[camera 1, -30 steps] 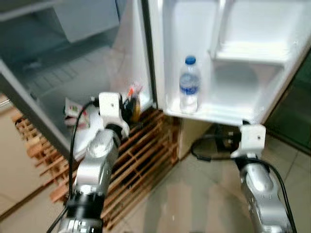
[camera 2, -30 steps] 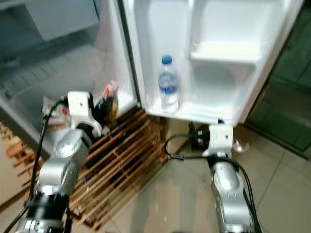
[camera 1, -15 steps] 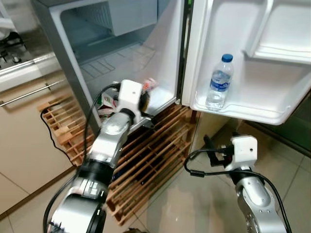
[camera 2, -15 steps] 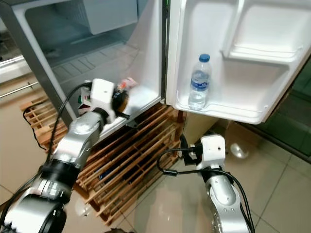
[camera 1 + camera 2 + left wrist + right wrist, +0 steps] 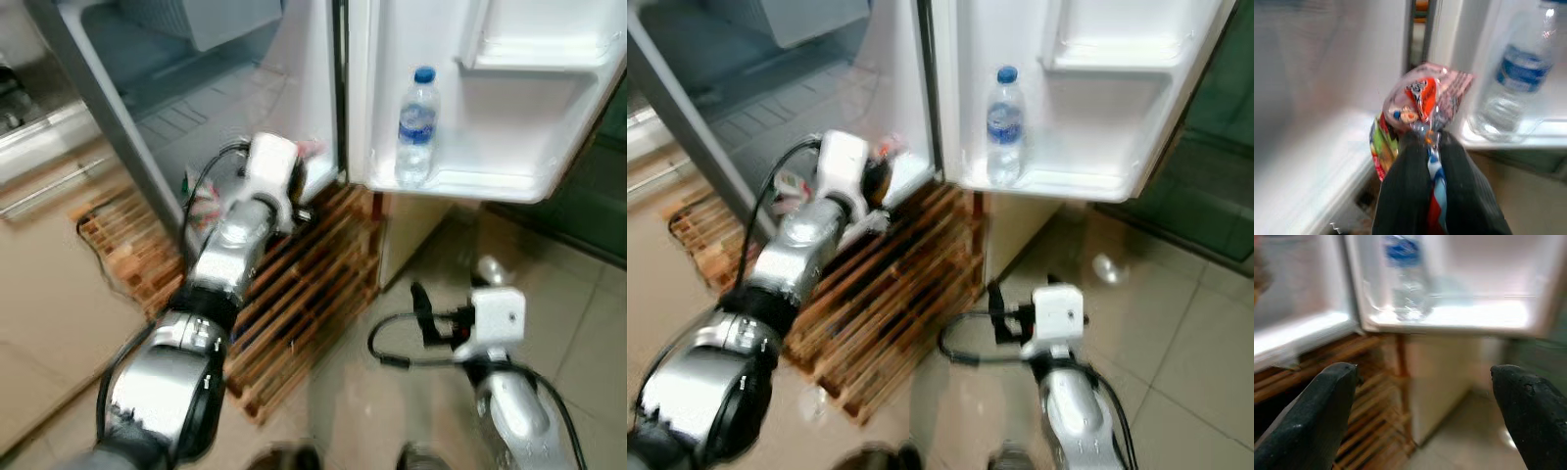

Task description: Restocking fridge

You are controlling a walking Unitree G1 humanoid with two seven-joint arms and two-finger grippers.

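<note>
Left gripper [image 5: 1432,147] clenched on one snack packet [image 5: 1418,105], jutting past its fingertips at twelve o'clock. Right gripper [image 5: 1420,396] released. One water bottle [image 5: 415,127] on the fridge door shelf [image 5: 490,181].

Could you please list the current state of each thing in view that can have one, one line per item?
Fridge door: open.
Water bottle: upright on the door's lower shelf, capped.
Snack packet: pinched in the left tool, held at the fridge's lower edge.
Left tool: shut on the snack packet.
Right tool: open, holding nothing, low over the floor.
Wooden pallet: lying on the floor under the fridge.
</note>
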